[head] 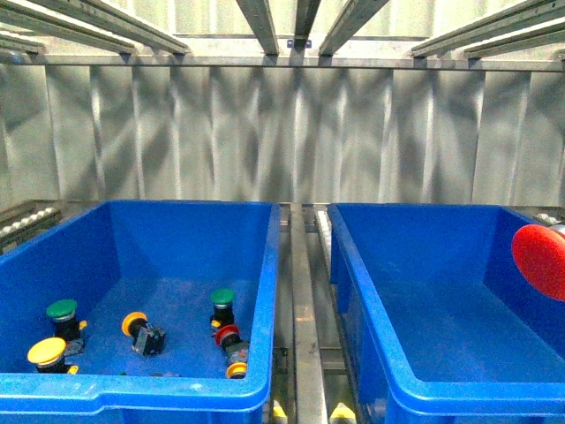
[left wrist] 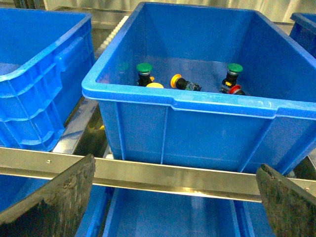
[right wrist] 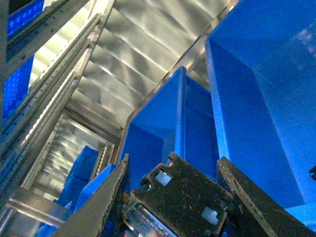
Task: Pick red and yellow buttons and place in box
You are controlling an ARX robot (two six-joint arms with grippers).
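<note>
My right gripper is shut on the black body of a red button. Its red cap shows at the right edge of the front view, above the right blue box, which looks empty. The left blue bin holds yellow buttons, a red button and green ones. My left gripper is open and empty, in front of and below that bin. Its red button and a yellow button show in the left wrist view.
A metal rail crosses in front of the left gripper, with another blue bin below it. A further blue bin stands beside. A metal roller track runs between the two bins. A corrugated metal wall closes the back.
</note>
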